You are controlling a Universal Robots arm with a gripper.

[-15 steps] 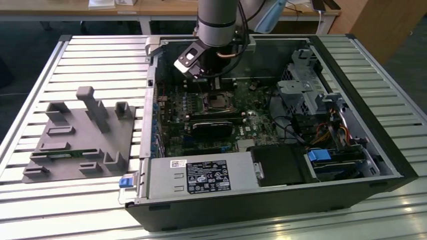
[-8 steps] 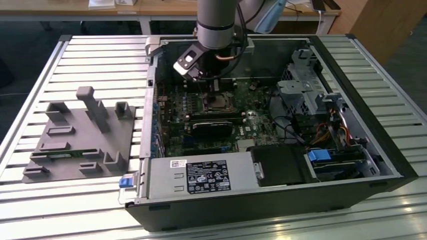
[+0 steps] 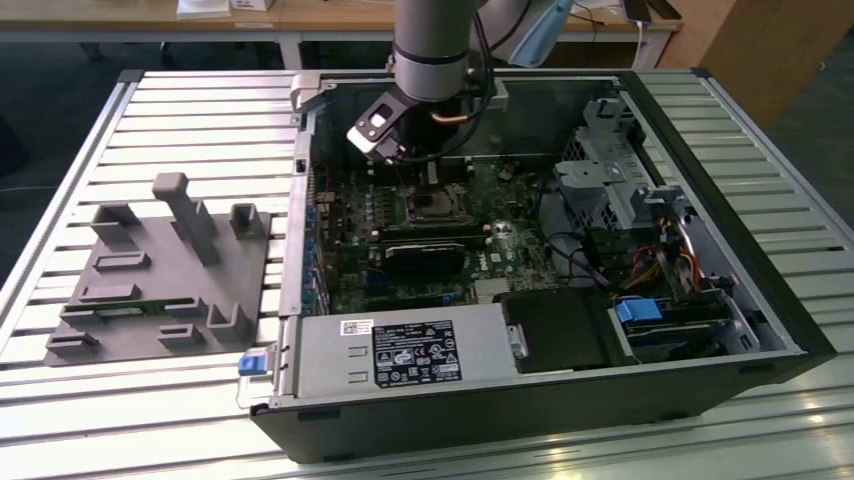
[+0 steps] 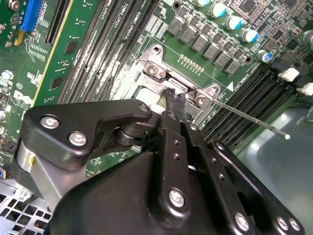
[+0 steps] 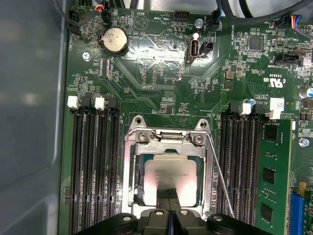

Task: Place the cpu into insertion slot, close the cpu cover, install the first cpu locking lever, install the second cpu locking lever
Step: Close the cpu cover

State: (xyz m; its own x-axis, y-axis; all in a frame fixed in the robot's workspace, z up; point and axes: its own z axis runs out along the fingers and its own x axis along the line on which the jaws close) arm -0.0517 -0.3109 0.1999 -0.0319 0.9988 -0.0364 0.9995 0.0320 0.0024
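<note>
One locking lever (image 5: pixel 221 181) juts free along one edge of the cpu cover (image 5: pixel 131 181), just beside the gripper (image 5: pixel 168 196), whose jaws are pinched together on nothing above the seated cpu (image 5: pixel 171 169).

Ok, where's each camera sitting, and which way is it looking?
Exterior view: off the arm, high up, looking down into the open computer case; the arm shows.
First wrist view: on the arm, facing straight down at the chip under its cover; the gripper shows.
Second wrist view: on the arm, slanting along the gripper toward the cover's hinge end.
Shared: both wrist views show a thin lever rod, but not the same one.
</note>
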